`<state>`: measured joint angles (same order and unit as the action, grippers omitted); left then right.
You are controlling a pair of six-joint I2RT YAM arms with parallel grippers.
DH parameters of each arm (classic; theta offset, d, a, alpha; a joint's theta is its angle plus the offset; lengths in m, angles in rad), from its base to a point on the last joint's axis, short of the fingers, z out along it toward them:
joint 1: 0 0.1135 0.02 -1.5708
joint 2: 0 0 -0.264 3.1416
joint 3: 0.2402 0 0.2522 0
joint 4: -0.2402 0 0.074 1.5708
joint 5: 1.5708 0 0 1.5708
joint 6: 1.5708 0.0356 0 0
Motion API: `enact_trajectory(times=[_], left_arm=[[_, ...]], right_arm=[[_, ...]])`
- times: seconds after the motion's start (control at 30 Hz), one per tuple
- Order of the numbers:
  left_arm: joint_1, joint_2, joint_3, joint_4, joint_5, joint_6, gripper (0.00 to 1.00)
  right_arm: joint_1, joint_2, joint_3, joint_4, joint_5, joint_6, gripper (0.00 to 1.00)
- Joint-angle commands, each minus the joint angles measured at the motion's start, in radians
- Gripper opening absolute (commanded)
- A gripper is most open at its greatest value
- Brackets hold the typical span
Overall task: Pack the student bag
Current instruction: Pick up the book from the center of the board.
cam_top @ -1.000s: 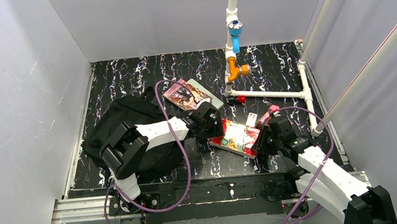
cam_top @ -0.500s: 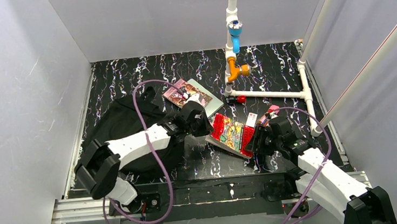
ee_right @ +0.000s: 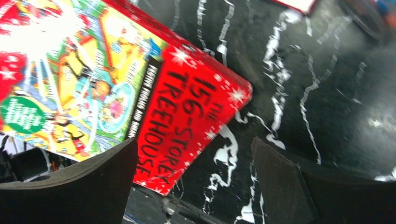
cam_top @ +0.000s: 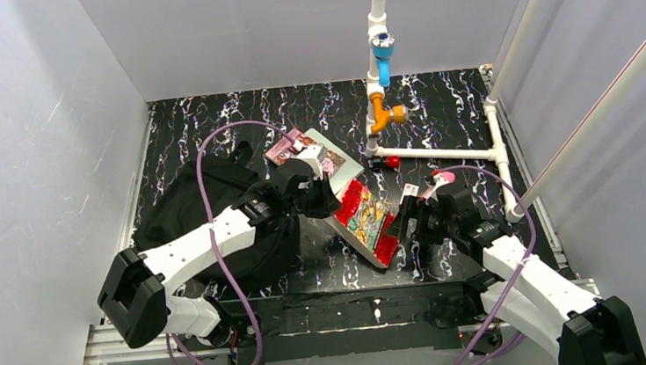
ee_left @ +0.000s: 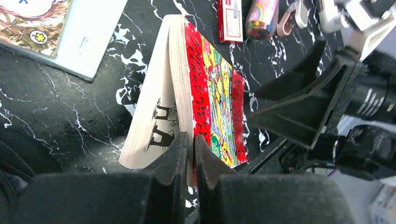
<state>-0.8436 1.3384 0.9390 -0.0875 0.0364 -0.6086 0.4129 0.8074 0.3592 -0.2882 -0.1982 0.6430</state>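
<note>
1. The big soft black fabric student bag (cam_top: 202, 202) lies by the left edge of the black surface with white streaks (cam_top: 437, 119). I cannot tell if its mouth is open.
2. The red paperback book with a bright cartoon cover (cam_top: 365, 218) is in the middle of the surface, closer to the near edge. It is tilted, with one short side up in the air and the other side down low.
3. The left end effector (ee_left: 190, 137) is squeezed tight on the book's edge and holds it up.
4. The right end effector (ee_right: 194, 140) is wide open. The book's red corner shows between its two fingers, and it grips nothing.
5. I think the step in hand is picking up this book so it can go into the bag.
6. Next, the left arm needs to lift the book clear and carry it left to the bag. The grip is only a thin pinch, so the book could flop or slip. The free right arm may need to hold the bag's mouth open.
</note>
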Motion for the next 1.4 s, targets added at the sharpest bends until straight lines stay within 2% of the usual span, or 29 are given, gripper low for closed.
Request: enact_trajectory(times=[0.0, 0.13, 0.3, 0.4, 0.7, 0.83, 0.9, 1.0, 1.03, 1.07, 1.13, 1.23, 1.3, 1.33, 1.37], left_arm=[[0.006, -0.045, 0.016, -0.039, 0.101, 0.165, 0.0], [0.007, -0.045, 0.037, -0.091, 0.123, 0.269, 0.0], [0.008, -0.045, 0.057, -0.132, 0.131, 0.37, 0.0], [0.009, -0.044, 0.063, -0.133, 0.152, 0.393, 0.0], [0.009, -0.027, 0.096, -0.182, 0.122, 0.429, 0.0], [0.008, -0.02, 0.107, -0.184, 0.117, 0.447, 0.0], [0.008, -0.011, 0.116, -0.189, 0.119, 0.453, 0.0], [0.009, -0.001, 0.13, -0.209, 0.115, 0.451, 0.0], [0.009, -0.001, 0.138, -0.22, 0.111, 0.449, 0.0], [0.009, -0.002, 0.139, -0.229, 0.102, 0.442, 0.0], [0.008, -0.011, 0.134, -0.238, 0.081, 0.432, 0.0], [0.008, -0.03, 0.138, -0.261, 0.037, 0.414, 0.0], [0.012, -0.046, 0.154, -0.296, -0.017, 0.388, 0.0], [0.014, -0.062, 0.167, -0.322, -0.039, 0.37, 0.04], [0.017, -0.073, 0.179, -0.342, -0.072, 0.356, 0.15]], right_arm=[[-0.006, 0.0, 0.045, 0.215, -0.103, -0.074, 0.98], [-0.006, 0.009, 0.056, 0.335, -0.107, -0.127, 0.98], [-0.006, 0.075, -0.066, 0.762, -0.163, -0.07, 0.98], [-0.006, 0.203, -0.056, 0.856, -0.18, -0.086, 0.98], [-0.01, 0.459, -0.03, 1.112, -0.452, -0.103, 0.98], [-0.01, 0.58, -0.024, 1.229, -0.608, -0.055, 0.98], [-0.01, 0.647, -0.037, 1.371, -0.663, 0.026, 0.97], [-0.01, 0.738, -0.058, 1.621, -0.728, 0.183, 0.89], [-0.01, 0.757, -0.063, 1.684, -0.737, 0.224, 0.85], [-0.01, 0.775, -0.063, 1.704, -0.744, 0.245, 0.75], [-0.01, 0.783, -0.063, 1.71, -0.75, 0.268, 0.58], [-0.01, 0.758, -0.08, 1.712, -0.744, 0.3, 0.23], [-0.01, 0.709, -0.082, 1.628, -0.723, 0.295, 0.03], [-0.01, 0.673, -0.083, 1.563, -0.701, 0.285, 0.01], [-0.009, 0.63, -0.079, 1.463, -0.671, 0.269, 0.01]])
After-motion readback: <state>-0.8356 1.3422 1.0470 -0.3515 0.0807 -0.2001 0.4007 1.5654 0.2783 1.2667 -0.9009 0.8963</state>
